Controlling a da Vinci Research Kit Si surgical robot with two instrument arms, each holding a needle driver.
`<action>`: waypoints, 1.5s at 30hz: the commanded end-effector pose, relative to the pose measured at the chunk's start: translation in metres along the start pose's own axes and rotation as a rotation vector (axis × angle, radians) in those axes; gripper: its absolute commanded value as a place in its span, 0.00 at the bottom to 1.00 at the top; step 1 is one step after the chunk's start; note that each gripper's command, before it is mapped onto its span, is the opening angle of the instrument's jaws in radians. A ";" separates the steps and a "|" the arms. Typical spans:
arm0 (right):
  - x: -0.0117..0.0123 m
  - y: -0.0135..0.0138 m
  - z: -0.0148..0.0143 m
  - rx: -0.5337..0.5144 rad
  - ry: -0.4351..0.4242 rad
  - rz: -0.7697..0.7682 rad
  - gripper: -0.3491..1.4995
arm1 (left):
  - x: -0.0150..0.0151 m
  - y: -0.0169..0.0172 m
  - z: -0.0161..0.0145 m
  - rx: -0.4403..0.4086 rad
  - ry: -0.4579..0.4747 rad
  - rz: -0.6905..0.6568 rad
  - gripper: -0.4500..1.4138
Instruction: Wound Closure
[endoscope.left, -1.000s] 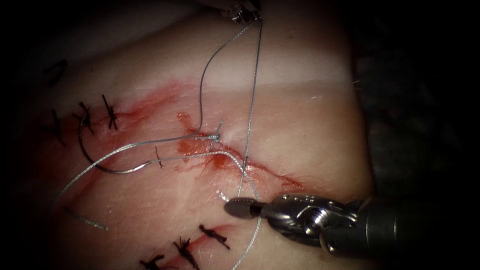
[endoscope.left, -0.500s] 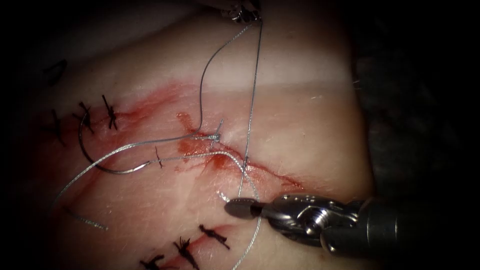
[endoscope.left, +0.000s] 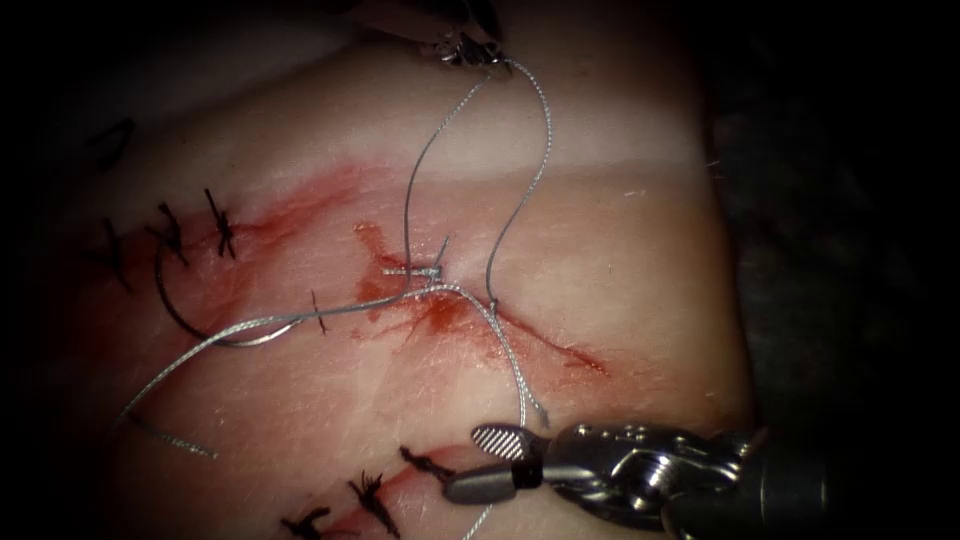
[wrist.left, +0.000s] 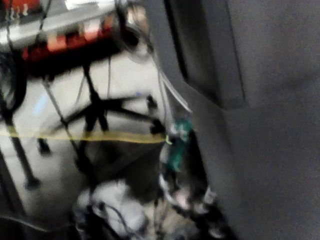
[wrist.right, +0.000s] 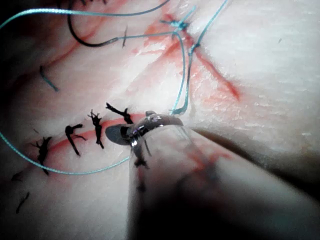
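My right tool (endoscope.left: 476, 463) stands low over the tissue (endoscope.left: 620, 260), below the cut (endoscope.left: 540, 340), with its jaws open and nothing between them. A free thread end (endoscope.left: 536, 405) lies just above its upper jaw. At the top edge my left tool (endoscope.left: 472, 47) is shut on the thread (endoscope.left: 420, 170), which hangs slack in two strands down to a knot (endoscope.left: 430, 270) on the cut. The curved needle (endoscope.left: 190, 320) lies on the tissue's surface left of the cut, held by neither tool. The needle (wrist.right: 90, 42) trails thread (wrist.right: 182, 75) in the right wrist view.
Black knotted stitches (endoscope.left: 220, 225) close an older cut at the left; more stitches (endoscope.left: 370, 495) sit along the bottom edge beside my right tool. Red fluid (endoscope.left: 440, 312) stains the cut. A short cut thread piece (endoscope.left: 170, 440) lies at the lower left.
My right tool's jaws opened and let go of the thread, dropping slightly lower. The strand that was taut between the two tools now hangs slack and curved.
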 end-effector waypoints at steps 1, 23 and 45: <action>0.0019 -0.0001 -0.0008 -0.011 0.040 0.011 0.88 | 0.0002 0.0014 -0.0013 -0.042 -0.005 -0.013 0.00; 0.0084 0.0064 -0.0067 -0.304 0.267 0.354 0.00 | -0.0063 0.0069 -0.0121 -0.453 0.252 -0.293 0.00; 0.0118 0.0142 0.0001 -0.116 0.590 0.405 0.00 | -0.0053 0.0124 -0.0087 -0.774 0.248 -0.332 0.00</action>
